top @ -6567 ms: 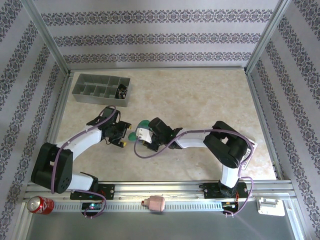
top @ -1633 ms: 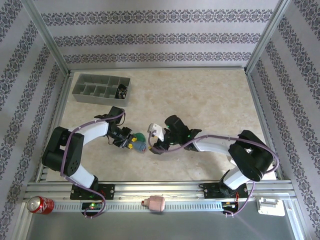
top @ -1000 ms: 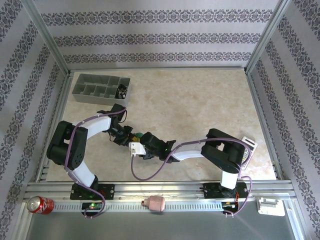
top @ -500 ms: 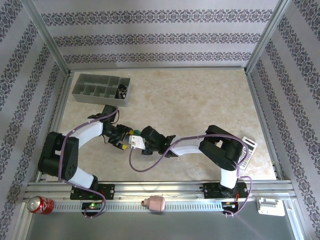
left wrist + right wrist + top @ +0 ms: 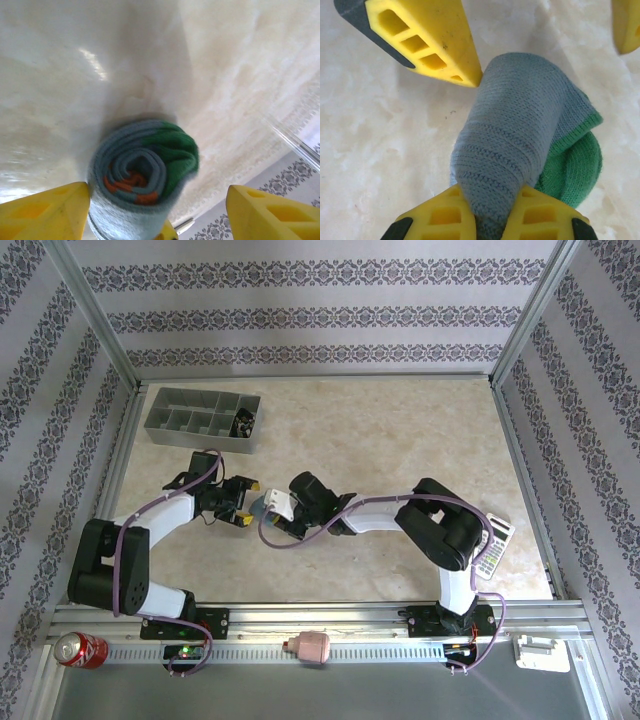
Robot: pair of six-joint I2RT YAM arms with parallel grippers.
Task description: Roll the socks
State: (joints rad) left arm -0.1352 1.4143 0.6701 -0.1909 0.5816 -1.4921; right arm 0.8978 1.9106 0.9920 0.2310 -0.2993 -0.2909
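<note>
The blue-grey sock [image 5: 142,170] is rolled into a tight coil, with its orange-red cuff at the core and its green toe on the outside. The roll lies on the marble table [image 5: 400,440] between the two arms. My right gripper [image 5: 492,220] is shut on the sock [image 5: 520,135], pinching its grey outer layer. My left gripper [image 5: 157,215] is open, with its yellow fingers [image 5: 45,210] standing on either side of the roll. From above, the left gripper [image 5: 247,503] and right gripper [image 5: 266,512] meet at the sock [image 5: 260,504].
A grey divided tray [image 5: 185,435] stands at the back left, with a dark bundle [image 5: 243,424] in its right compartment. A calculator [image 5: 492,545] lies by the right arm's elbow. A red can [image 5: 78,648] and a pink object [image 5: 313,645] sit on the front rail.
My left gripper has opened and let go of the roll. My right gripper has closed on the roll's outer layer. Both grippers and the sock have shifted slightly away from the near edge.
</note>
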